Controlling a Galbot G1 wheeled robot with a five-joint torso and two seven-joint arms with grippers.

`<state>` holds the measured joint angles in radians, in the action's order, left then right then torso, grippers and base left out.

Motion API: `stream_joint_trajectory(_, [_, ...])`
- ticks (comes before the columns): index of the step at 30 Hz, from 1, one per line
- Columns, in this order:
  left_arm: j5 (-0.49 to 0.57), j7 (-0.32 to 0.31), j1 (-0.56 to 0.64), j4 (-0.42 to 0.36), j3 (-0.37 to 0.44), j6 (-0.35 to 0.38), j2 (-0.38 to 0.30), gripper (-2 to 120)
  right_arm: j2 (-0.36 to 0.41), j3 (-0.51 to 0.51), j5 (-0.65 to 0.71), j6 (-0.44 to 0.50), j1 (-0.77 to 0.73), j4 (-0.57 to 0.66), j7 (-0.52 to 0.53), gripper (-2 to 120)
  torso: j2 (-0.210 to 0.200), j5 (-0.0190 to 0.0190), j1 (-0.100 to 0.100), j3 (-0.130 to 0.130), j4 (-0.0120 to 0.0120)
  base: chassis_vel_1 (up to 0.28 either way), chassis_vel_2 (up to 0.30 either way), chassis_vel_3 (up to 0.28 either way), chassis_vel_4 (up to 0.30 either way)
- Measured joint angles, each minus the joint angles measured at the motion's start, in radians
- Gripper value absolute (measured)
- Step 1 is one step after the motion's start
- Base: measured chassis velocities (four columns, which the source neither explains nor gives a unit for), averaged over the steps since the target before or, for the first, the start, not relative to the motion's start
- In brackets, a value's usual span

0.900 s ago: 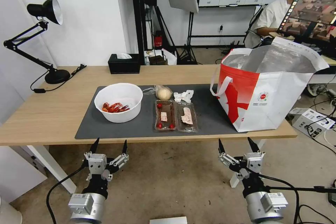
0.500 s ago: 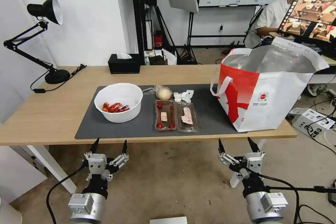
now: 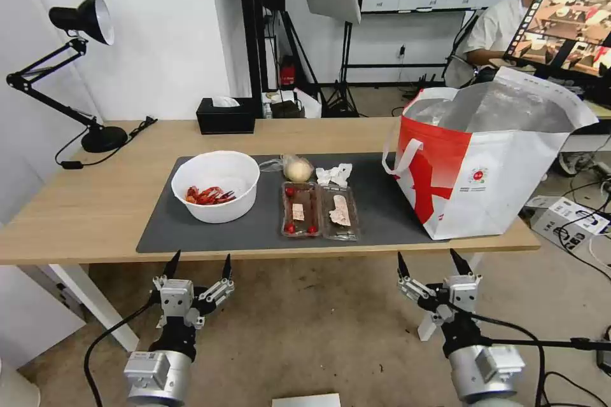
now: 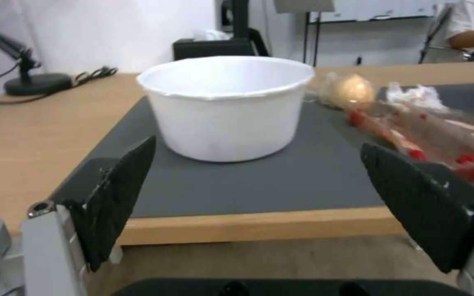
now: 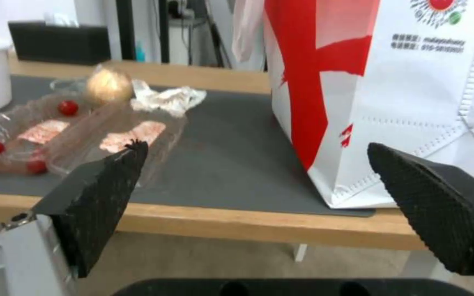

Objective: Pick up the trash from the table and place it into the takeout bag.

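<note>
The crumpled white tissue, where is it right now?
In the head view the crumpled white tissue lies on the dark mat, between the bagged bun and the takeout bag, just behind the clear tray.

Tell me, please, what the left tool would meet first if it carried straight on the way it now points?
Probably the white bowl, centred between the open left tool fingers beyond the table edge, if it clears that edge; height is unclear.

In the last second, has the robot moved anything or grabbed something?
Nothing visibly changed. Both the left gripper and right gripper hang open in front of the table edge, holding nothing. The bowl, tray, tissue, bun and takeout bag sit as before.
</note>
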<state>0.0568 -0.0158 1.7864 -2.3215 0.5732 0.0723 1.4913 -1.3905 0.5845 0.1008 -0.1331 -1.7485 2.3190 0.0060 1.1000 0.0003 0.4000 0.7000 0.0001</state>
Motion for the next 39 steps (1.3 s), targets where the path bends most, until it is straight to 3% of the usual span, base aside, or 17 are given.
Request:
stream_joint_trajectory(9, [0.203, -0.067, -0.052, -0.084, 0.085, 0.271, -0.034, 100, 0.22, 0.07, 0.207, -0.27, 0.105, 0.042, 0.014, 100, 0.0, -0.0001, 0.0, 0.0, 0.0, 0.0, 0.0, 0.0, 0.0])
stream_joint_trajectory(12, [0.262, -0.086, -0.067, -0.107, 0.107, 0.341, -0.043, 100, 0.243, 0.074, 0.251, -0.286, 0.127, 0.043, 0.015, 100, 0.0, 0.0, 0.0, 0.0, 0.0002, 0.0, 0.0, 0.0, 0.0])
stream_joint_trajectory(16, [0.323, -0.084, -0.078, -0.109, 0.106, 0.35, -0.047, 100, 0.24, 0.069, 0.258, -0.286, 0.129, 0.042, 0.015, 100, 0.0, -0.0002, 0.0, 0.0, -0.0002, 0.0, 0.0, 0.0, 0.0])
stream_joint_trajectory(31, [0.323, -0.076, -0.075, -0.103, 0.1, 0.34, -0.044, 100, 0.225, 0.032, 0.255, -0.258, 0.126, 0.032, 0.013, 100, 0.0, -0.0002, 0.0, 0.0, -0.0001, 0.0, 0.0, 0.0, 0.0])
stream_joint_trajectory(39, [0.361, -0.085, -0.066, -0.122, 0.112, 0.37, -0.05, 100, 0.248, 0.029, 0.406, -0.24, 0.144, 0.048, 0.043, 100, 0.0, -0.0003, 0.0, 0.0, -0.0001, 0.0, 0.0, 0.0, 0.0])
